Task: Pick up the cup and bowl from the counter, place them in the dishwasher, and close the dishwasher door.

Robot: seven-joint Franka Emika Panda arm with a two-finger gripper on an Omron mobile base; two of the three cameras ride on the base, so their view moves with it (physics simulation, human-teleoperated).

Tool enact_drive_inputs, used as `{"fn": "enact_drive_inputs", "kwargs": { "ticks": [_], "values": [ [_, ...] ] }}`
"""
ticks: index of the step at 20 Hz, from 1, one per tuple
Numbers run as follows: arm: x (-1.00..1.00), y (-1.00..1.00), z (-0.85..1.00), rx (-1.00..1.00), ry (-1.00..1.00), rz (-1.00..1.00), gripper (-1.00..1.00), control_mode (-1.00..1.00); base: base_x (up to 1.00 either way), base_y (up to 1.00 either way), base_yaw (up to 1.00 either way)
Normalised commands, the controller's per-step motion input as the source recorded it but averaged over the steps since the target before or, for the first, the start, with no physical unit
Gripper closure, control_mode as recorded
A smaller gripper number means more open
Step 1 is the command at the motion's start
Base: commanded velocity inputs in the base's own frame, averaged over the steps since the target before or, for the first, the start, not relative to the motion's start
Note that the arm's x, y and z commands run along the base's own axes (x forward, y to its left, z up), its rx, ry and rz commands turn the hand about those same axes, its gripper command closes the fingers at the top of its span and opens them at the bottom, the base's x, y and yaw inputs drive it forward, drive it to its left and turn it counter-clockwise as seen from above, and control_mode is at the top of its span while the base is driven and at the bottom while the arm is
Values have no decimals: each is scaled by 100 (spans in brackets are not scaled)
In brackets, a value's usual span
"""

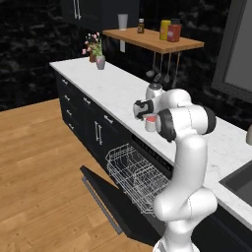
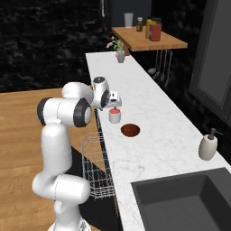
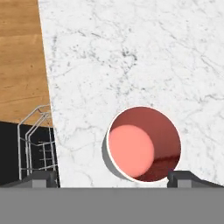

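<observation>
A: Where is the cup (image 3: 144, 143)?
B: It stands upright on the counter (image 3: 131, 52), below our gripper (image 3: 111, 178) and off to the right, not yet between the wide-open, empty jaws.
A: Handling?
B: We judge it light, rigid, smooth. Grip the outer wall on opposite sides, below the rim.

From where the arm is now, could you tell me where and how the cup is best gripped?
Grip the cup across its outer wall just below the rim, coming straight down. It stands upright, mouth open, without a handle, and the gripper hovers above with fingers spread wide. The bowl sits apart, leaving room.
</observation>
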Motion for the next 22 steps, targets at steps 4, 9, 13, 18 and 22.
{"fn": "enact_drive_inputs", "kwargs": {
  "ticks": [4,9,13,18,22],
  "values": [
    [27,-6,-30,0,2,0,-100,-100,0,0,0],
    [16,0,-29,0,0,3,-100,-100,0,0,0],
    [5,0,-40,-1,1,6,-100,-100,0,0,0],
    [12,0,-43,0,0,8,100,-100,0,0,0],
    [0,-4,-28,0,0,7,100,-100,0,0,0]
  ]
}}
